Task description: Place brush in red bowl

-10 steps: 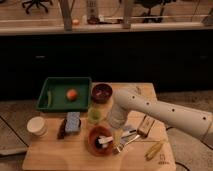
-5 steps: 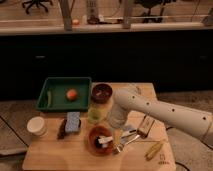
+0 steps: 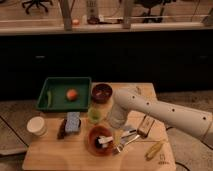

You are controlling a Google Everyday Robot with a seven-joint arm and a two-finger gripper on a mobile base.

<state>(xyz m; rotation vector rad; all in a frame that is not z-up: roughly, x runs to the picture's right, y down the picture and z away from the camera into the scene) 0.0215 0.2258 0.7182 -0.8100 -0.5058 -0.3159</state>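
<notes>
The red bowl (image 3: 92, 135) sits on the wooden table near its front edge. The brush (image 3: 105, 140) lies inside it, its pale handle pointing right and its dark head on the bowl's floor. My gripper (image 3: 118, 126) is at the end of the white arm, just above and to the right of the red bowl, beside the brush. The arm's thick wrist hides most of the gripper.
A smaller dark maroon bowl (image 3: 102, 92) stands behind. A green tray (image 3: 60, 102) holds an orange fruit (image 3: 72, 94). There are also a green cup (image 3: 94, 116), a blue sponge (image 3: 73, 121), a white cup (image 3: 36, 125), a metal fork (image 3: 126, 140), a yellowish utensil (image 3: 154, 149) and a small box (image 3: 145, 126).
</notes>
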